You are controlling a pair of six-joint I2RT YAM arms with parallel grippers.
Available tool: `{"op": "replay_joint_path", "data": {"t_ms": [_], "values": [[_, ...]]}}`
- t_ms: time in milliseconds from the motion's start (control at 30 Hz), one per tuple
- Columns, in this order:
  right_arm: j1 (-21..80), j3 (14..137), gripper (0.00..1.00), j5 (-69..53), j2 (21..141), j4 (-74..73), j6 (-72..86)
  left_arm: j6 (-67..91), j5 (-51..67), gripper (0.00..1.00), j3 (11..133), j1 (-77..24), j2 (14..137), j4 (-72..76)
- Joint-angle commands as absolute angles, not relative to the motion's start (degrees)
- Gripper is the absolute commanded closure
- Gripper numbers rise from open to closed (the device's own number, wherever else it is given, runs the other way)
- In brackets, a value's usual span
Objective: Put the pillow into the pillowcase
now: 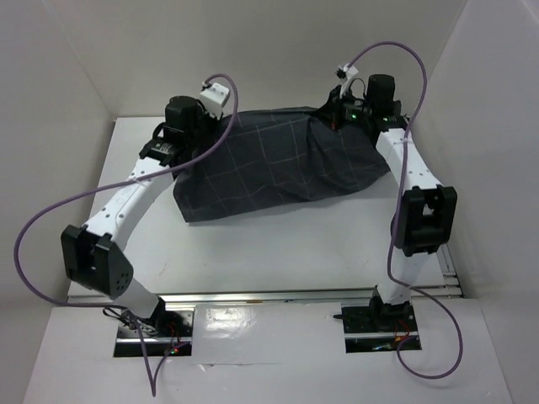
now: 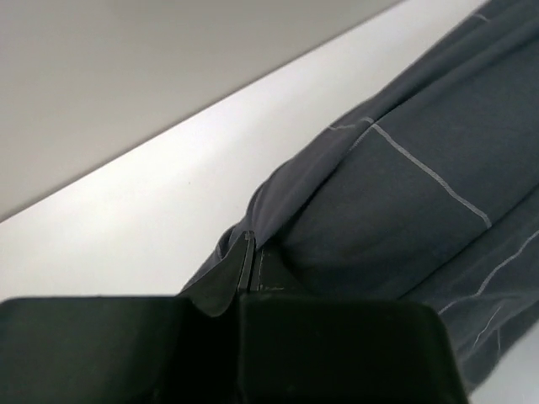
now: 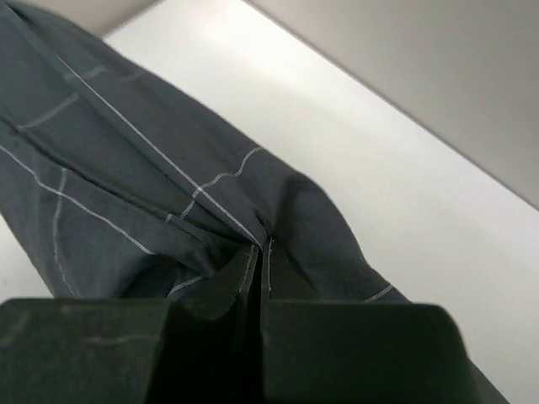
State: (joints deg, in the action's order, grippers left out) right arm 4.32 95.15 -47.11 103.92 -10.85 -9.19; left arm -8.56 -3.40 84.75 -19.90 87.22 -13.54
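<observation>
The dark charcoal pillowcase [image 1: 269,164] with a thin light grid hangs bulging above the back of the white table. The pillow is hidden; no white cushion shows in any view. My left gripper [image 1: 195,126] is at the pillowcase's far left corner, shut on a pinch of its fabric [image 2: 354,210], with its jaws pressed together [image 2: 247,261]. My right gripper [image 1: 344,114] is on the far edge, well in from the right corner, shut on the fabric [image 3: 168,185], which bunches into folds at its closed jaws [image 3: 259,265]. Both gripped spots are held well above the table.
The white table [image 1: 278,244] is boxed in by white walls at the back and sides. Purple cables [image 1: 50,210] loop from both arms. The arm bases [image 1: 379,320] sit at the near edge.
</observation>
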Motion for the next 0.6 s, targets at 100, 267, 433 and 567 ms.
{"op": "replay_joint_path", "data": {"t_ms": [100,267,433,567], "values": [[2.64,107.46,0.96,-44.22,119.25,-13.80,2.72,-4.31,-5.36,0.98,89.73,-13.10,97.90,-10.46],[1.32,111.18,0.35,-34.20,123.66,-12.58,2.73,-4.83,-8.35,0.36,90.97,-10.55,99.93,-7.56],[-0.43,107.33,0.17,-29.18,116.92,-8.09,-3.67,-7.99,-10.11,0.12,90.97,-10.55,96.43,-6.24],[-0.44,102.67,0.14,-29.18,111.73,-7.56,-6.41,-9.32,-10.72,0.08,89.74,-11.25,92.64,-4.93]]}}
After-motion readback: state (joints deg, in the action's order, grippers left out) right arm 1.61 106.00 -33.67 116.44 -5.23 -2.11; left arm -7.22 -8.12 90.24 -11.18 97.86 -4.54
